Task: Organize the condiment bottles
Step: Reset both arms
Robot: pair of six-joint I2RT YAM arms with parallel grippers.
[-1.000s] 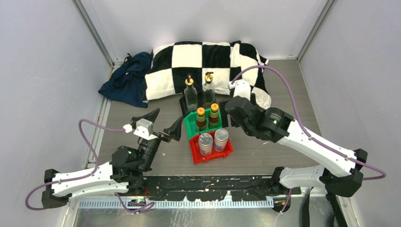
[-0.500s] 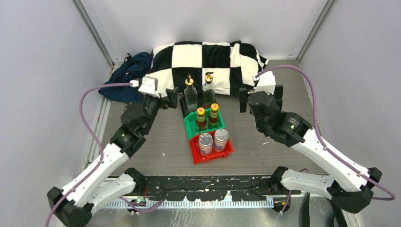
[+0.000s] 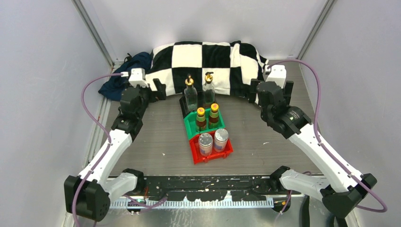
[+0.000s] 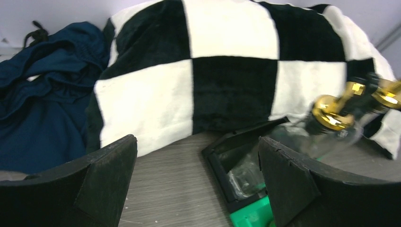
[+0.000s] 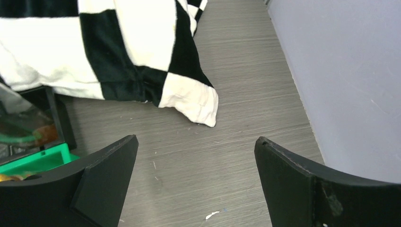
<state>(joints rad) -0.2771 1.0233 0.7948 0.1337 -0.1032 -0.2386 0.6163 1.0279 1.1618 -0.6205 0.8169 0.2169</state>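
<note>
Where the top camera looks down, left gripper (image 3: 152,91) and right gripper (image 3: 271,89) gape wide, empty; glass bottles (image 3: 190,97) fill the black bin (image 3: 183,105), sauce bottles (image 3: 201,119) the green bin (image 3: 191,126), shaker jars (image 3: 205,142) the red bin (image 3: 195,153), labels too small to read. Left wrist: blurred gold pourers (image 4: 331,113). Right wrist: tabletop (image 5: 227,132), checkered blanket (image 5: 108,47).

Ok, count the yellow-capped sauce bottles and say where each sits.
2 yellow-capped sauce bottles, side by side in the green bin, one left, one right. None seems hidden.

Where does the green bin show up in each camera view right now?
Top external: green bin in the middle of the picture.
Left wrist: bottom edge, right of centre.
Right wrist: lower left corner.
Shared landmark: the checkered blanket, in all three.
</note>
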